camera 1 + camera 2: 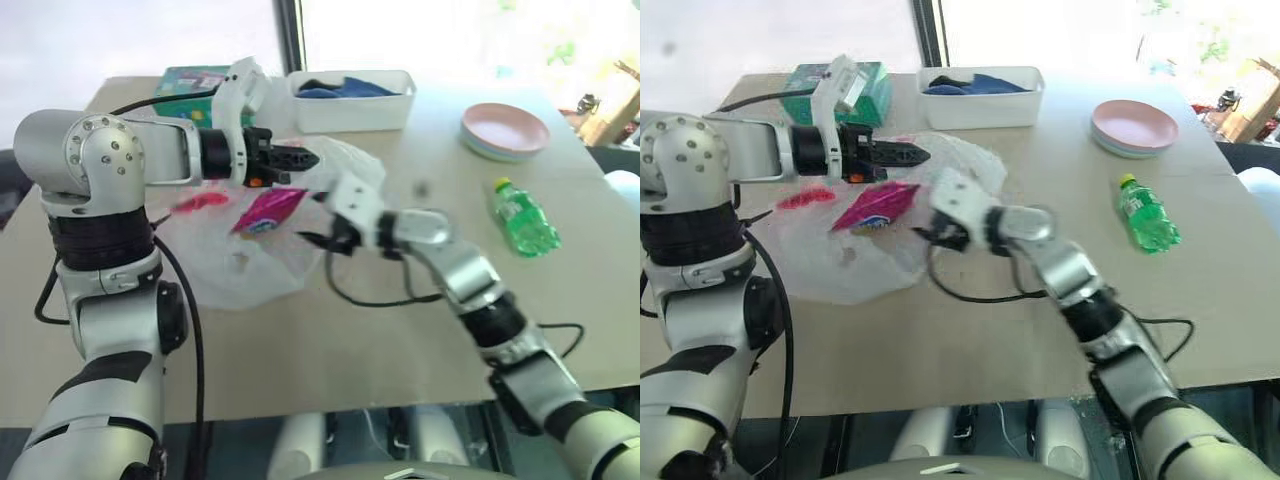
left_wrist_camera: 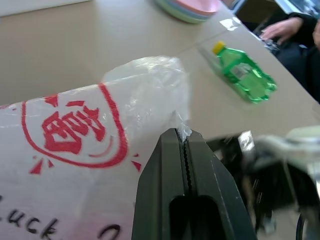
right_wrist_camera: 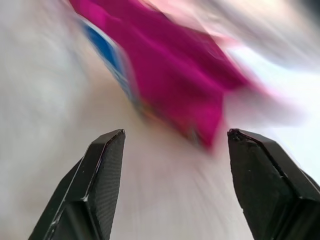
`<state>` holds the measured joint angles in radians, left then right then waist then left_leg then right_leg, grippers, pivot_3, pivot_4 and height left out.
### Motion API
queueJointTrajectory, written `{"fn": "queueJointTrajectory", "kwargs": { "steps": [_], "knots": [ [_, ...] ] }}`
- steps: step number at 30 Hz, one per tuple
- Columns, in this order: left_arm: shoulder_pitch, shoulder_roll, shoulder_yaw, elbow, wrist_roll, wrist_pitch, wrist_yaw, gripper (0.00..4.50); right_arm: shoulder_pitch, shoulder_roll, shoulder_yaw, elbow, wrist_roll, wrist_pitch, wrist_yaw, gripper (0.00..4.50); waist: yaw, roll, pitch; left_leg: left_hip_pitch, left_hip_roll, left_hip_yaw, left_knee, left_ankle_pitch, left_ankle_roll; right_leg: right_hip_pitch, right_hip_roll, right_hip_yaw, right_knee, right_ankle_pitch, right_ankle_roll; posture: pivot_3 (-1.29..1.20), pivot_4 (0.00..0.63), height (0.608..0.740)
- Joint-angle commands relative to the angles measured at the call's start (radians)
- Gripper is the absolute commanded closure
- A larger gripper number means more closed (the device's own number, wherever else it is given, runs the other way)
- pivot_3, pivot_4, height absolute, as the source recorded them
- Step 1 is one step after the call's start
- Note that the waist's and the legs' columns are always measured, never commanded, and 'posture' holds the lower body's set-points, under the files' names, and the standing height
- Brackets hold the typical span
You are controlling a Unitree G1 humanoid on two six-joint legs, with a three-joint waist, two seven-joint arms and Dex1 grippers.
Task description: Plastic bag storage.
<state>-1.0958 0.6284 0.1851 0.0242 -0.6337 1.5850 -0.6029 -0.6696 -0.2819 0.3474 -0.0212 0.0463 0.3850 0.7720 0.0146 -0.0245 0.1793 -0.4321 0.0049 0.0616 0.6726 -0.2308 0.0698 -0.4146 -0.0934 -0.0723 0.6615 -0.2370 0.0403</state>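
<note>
The left pincer [image 2: 186, 142] was clamped tight on a pinch of the bag [image 1: 240, 265], lifting that edge while the rest sprawled on the worktop [image 1: 400, 330]. The right pincer [image 3: 172, 145] stood spread and empty, the bag just ahead of its tips, magenta packet [image 1: 876, 206] beyond (lying on or in the bag, hard to say). The bag's bulk ran from the lifted edge towards the robot's left; the right arm looked nearer the loose film.

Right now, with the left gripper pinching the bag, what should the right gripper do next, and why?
Probably close the right gripper on the plastic bag: its fingers stand open at the bag, while the left gripper is shut on the bag's edge.
</note>
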Motion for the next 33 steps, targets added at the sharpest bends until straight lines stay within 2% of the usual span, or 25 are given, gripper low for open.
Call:
{"fn": "queueJointTrajectory", "kwargs": {
  "steps": [1, 8, 12, 14, 16, 21, 26, 33],
  "knots": [
    [-0.031, -0.051, 0.037, 0.047, 0.017, -0.098, 0.033, 4.5, 0.086, -0.107, -0.059, -0.19, 0.056, 0.031, 0.07, 1.23, 0.001, 0.0, 0.0, -0.001, 0.0, 0.0, 0.0, 0.0, 0.0, 0.0, 0.0, 0.0, 0.0, 0.0, 0.0, 0.0, 0.15, 0.74],
    [-0.006, -0.103, 0.103, 0.038, -0.037, -0.113, 0.028, 4.5, 0.221, -0.231, -0.251, -0.463, 0.147, 0.254, -0.004, 1.23, -0.023, 0.001, 0.0, 0.002, 0.005, 0.002, -0.002, 0.001, -0.002, -0.001, 0.005, 0.0, 0.001, 0.0, 0.0, 0.0, 0.15, 0.74],
    [0.0, -0.152, 0.144, 0.027, -0.059, -0.124, 0.056, 4.5, 0.23, -0.248, -0.321, -0.485, 0.063, 0.324, -0.162, 1.23, -0.025, 0.001, 0.0, 0.003, 0.005, 0.002, -0.001, 0.001, -0.002, 0.0, 0.004, 0.001, 0.002, 0.0, 0.0, 0.0, 0.15, 0.74],
    [-0.006, -0.194, 0.184, 0.025, -0.069, -0.116, 0.092, 4.5, 0.198, -0.272, -0.37, -0.417, -0.003, 0.35, -0.257, 1.23, -0.021, 0.001, 0.0, 0.003, 0.005, 0.002, -0.001, 0.001, -0.002, 0.0, 0.004, 0.001, 0.002, 0.0, 0.0, 0.0, 0.15, 0.74],
    [0.037, -0.208, 0.153, -0.031, -0.064, -0.178, 0.089, 4.5, 0.148, -0.291, -0.426, -0.33, -0.031, 0.388, -0.329, 1.23, -0.018, 0.001, 0.0, 0.002, 0.004, 0.002, 0.0, 0.001, -0.002, 0.0, 0.003, 0.001, 0.002, 0.0, 0.0, 0.0, 0.15, 0.74],
    [0.128, -0.244, 0.126, -0.138, -0.092, -0.179, 0.107, 4.5, 0.035, -0.338, -0.498, 0.011, -0.047, 0.497, -0.409, 1.23, -0.015, 0.001, 0.0, 0.002, 0.004, 0.003, -0.001, 0.001, -0.002, 0.0, 0.003, 0.004, 0.002, 0.0, 0.0, 0.0, 0.15, 0.74],
    [0.174, -0.239, 0.103, -0.198, -0.107, -0.175, 0.116, 4.5, -0.095, -0.35, -0.582, 0.331, 0.061, 0.636, -0.342, 1.23, -0.025, 0.001, 0.0, 0.002, 0.004, 0.004, -0.002, 0.001, -0.002, -0.001, 0.003, 0.004, 0.001, 0.0, 0.0, 0.0, 0.15, 0.74],
    [0.202, -0.267, 0.139, -0.232, -0.149, -0.154, 0.159, 4.5, -0.229, -0.391, -0.566, 0.627, 0.182, 0.788, -0.159, 1.23, -0.026, 0.001, 0.0, 0.005, 0.005, 0.004, -0.002, 0.001, -0.002, 0.002, 0.004, 0.005, 0.001, 0.0, 0.0, 0.0, 0.15, 0.74]
  ]
}}
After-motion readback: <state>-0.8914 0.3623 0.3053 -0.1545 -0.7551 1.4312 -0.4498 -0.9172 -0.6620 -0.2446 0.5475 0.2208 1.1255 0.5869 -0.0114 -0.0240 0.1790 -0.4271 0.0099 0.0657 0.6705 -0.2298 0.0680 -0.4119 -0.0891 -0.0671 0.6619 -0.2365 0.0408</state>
